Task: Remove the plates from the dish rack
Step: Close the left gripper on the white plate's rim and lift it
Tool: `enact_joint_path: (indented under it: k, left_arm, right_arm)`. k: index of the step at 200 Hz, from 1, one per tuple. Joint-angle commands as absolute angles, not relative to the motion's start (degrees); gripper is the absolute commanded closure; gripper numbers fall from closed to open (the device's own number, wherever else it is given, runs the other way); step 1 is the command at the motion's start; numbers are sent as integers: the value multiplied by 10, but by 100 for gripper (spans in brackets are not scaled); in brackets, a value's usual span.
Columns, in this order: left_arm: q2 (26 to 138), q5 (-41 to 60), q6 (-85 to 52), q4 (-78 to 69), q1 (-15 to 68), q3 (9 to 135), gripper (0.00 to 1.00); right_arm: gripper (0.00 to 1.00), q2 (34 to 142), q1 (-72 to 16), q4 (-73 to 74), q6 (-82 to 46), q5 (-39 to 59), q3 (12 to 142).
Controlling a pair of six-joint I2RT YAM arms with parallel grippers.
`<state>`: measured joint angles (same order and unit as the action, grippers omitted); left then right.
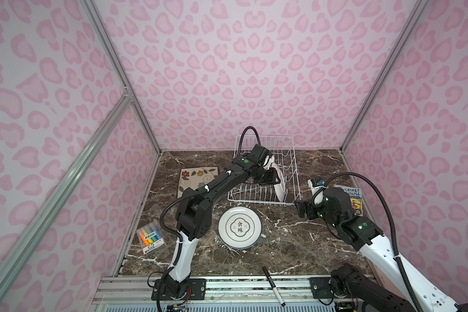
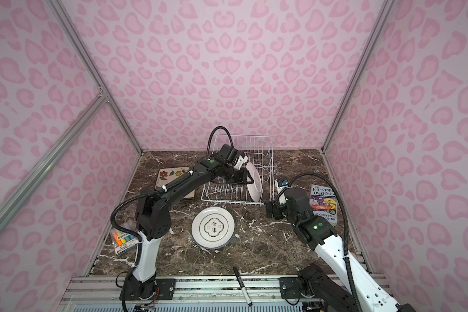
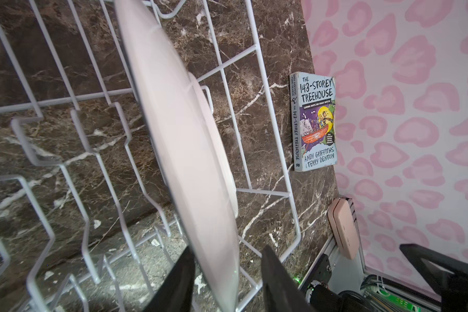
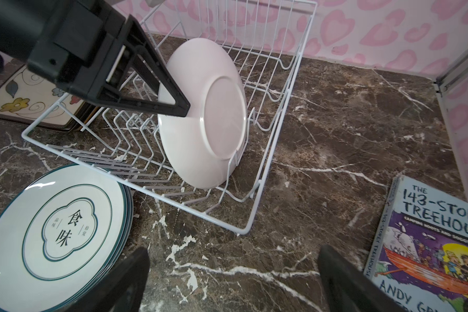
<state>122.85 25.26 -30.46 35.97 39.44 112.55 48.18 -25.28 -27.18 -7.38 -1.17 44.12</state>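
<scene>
My left hand (image 3: 227,251) straddles the upper rim of the white plate (image 4: 200,113) in the rack (image 1: 265,143), with a gap beside one finger. My right hand (image 4: 234,250) hangs open over the counter (image 4: 349,121) at frame bottom.

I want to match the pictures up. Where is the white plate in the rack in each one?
In a top view: white plate stands at the dish rack's right end.
In a top view: white plate there too.
Left wrist: plate close up, edge-on.
Right wrist: plate in the rack, back showing.
Shared landmark: the treehouse book.
</scene>
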Motion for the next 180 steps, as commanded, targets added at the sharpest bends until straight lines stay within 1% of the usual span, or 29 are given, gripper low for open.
enact_joint_path:
  k: [1, 18, 20, 22, 33, 64, 88, 116, 128, 180]
  left_arm:
    - [1243, 259, -323, 341, 395, 1140, 61]
    - [1251, 255, -329, 338, 395, 1146, 62]
    - [1252, 255, -331, 338, 394, 1146, 66]
    - [1252, 255, -331, 337, 394, 1146, 67]
    - [1257, 256, -337, 332, 394, 1148, 71]
    - [1270, 259, -355, 317, 394, 1154, 75]
    - [1282, 248, -361, 317, 394, 1171, 86]
    - [1295, 253, -382, 289, 395, 1178, 90]
    - [1301, 260, -398, 268, 394, 1179, 96]
    - [1325, 248, -426, 243, 395, 1201, 96]
  right_arm:
    - [1, 477, -247, -256, -73, -21, 436]
    - [1, 475, -240, -258, -70, -19, 438]
    - [1, 475, -239, -258, -70, -19, 438]
    - [2, 475, -238, -258, -70, -19, 438]
    - [2, 475, -233, -258, -69, -16, 439]
    - [2, 477, -224, -256, -75, -5, 436]
    - [1, 483, -218, -256, -79, 0, 436]
    - [1, 486, -212, -255, -79, 4, 436]
    - [2, 486, -209, -254, -77, 6, 436]
    - [1, 475, -194, -257, -76, 11, 429]
